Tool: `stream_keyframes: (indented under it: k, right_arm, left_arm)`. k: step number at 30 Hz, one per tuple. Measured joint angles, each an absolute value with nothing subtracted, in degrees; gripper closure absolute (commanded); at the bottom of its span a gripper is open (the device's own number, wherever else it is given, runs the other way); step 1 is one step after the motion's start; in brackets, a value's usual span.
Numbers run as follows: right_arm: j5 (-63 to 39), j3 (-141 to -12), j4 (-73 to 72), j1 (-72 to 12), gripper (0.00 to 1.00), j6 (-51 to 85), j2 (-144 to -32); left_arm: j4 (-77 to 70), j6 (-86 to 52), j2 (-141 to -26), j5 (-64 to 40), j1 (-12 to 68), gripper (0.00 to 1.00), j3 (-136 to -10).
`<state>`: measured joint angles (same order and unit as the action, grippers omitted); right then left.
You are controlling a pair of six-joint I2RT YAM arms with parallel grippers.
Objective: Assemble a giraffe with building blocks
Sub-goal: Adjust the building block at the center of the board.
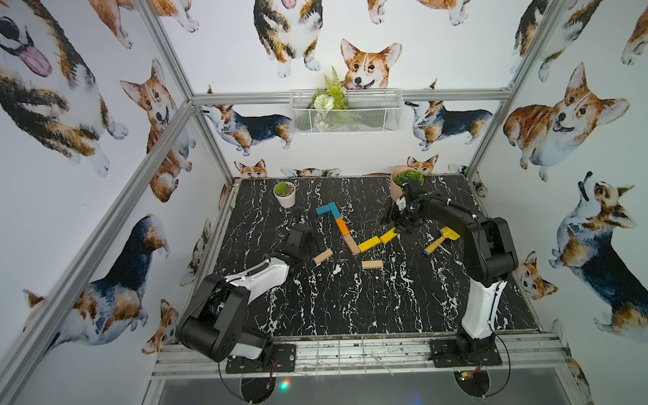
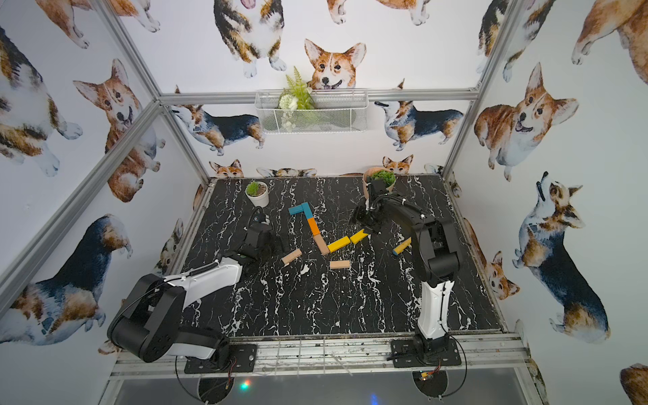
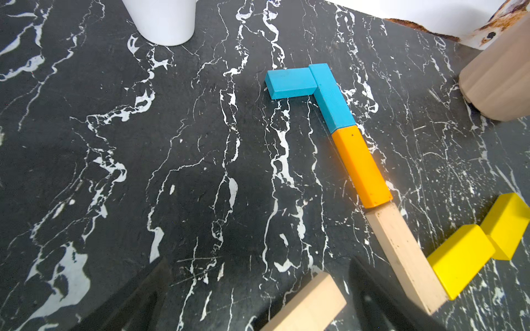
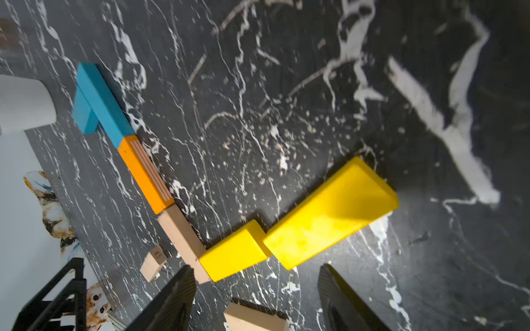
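While the giraffe [image 1: 345, 229] lies flat in the middle of things, with a teal head, a teal, orange and tan neck and then two yellow bars, both arms are right beside it. Left tool [image 3: 259, 265]: fingers spread wide, with a loose tan block [image 3: 308, 303] sitting between them. The frame edge cuts that block off, so I can't tell whether either finger touches it. In both top views those black fingers melt into the dark marble surface [image 1: 333, 308] and are hard to pick out.

Right tool [image 4: 255, 268]: fingers parted, nothing pinched, and the end yellow block [image 4: 329, 215] lies just beyond the tips. From above, that tool covers the block's far end. A second tan block [image 1: 372, 264] lies alone near the yellow body; the right wrist view shows only a cropped corner of it. A yellow T-shaped piece [image 2: 402, 246] lies by the right arm, mostly hidden behind it in a top view. The tan pot [image 1: 395, 189] at the back is partly masked by that arm's wrist.
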<state>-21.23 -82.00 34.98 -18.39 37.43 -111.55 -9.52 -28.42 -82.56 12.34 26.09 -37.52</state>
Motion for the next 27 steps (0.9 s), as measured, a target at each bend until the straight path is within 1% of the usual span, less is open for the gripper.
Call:
stream_keyframes:
  k: [7, 17, 24, 27]
  right_arm:
    - [-22.0, -76.0, 31.0, -18.8, 0.29, 39.0, -111.2]
    - [-22.9, -78.8, 28.4, -21.0, 0.29, 39.7, -115.2]
    - [-22.9, -79.6, 28.5, -21.0, 0.30, 39.7, -115.3]
    - [-22.3, -79.8, 30.1, -21.0, 0.29, 39.6, -113.0]
  left_arm:
    - [-9.5, -28.3, -82.4, 12.3, 26.3, 0.00, -37.5]
    - [-9.9, -28.3, -82.7, 11.9, 26.3, 0.00, -37.5]
    - [-10.0, -28.3, -82.7, 11.9, 26.3, 0.00, -37.5]
    - [-10.1, -28.3, -82.6, 11.9, 26.3, 0.00, -37.5]
